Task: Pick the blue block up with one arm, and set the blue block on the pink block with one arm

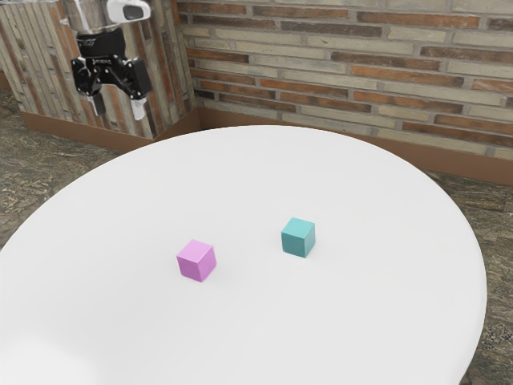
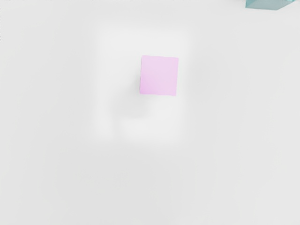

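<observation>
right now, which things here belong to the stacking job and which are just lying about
For the job: blue block, pink block, gripper, open and high above the table.
Just there: white table, brick wall.

No text or number can be read; a small pale marking on the claw is illegible.

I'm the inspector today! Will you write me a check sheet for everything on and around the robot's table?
Surface: round white table, smooth.
Job's things: blue block and pink block sit apart on the table, blue toward the exterior view's right; not stacked yet.
Clutter: nothing seen.
Grippers: gripper high over the table's far edge, fingers open, holding nothing.
Cables: nothing seen.
Surroundings: brick wall, brown floor.
</observation>
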Controlling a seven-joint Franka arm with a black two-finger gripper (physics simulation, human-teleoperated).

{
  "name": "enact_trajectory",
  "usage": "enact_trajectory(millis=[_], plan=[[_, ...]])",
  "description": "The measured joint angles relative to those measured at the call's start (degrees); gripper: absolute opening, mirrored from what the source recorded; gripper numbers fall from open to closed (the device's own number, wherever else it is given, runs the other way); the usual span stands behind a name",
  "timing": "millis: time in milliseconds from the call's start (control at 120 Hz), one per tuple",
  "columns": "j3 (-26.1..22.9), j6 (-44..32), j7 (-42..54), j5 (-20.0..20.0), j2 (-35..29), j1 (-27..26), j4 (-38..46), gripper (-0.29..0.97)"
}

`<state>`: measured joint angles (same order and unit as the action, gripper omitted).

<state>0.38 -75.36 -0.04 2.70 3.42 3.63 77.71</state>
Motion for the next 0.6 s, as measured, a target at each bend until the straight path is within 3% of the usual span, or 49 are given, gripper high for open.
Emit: enact_trajectory(millis=[233,333,600], plan=[[0.0,-2.4,0.0,0.0,0.0,0.0,-0.1,0.68],[-0.4,-0.1,-1.0,-0.7,0.2,-0.7,-11.1,0.68],[-0.3,-3.4,-6.7,-2.5,10.2,-15.7,-14.5,0.68]])
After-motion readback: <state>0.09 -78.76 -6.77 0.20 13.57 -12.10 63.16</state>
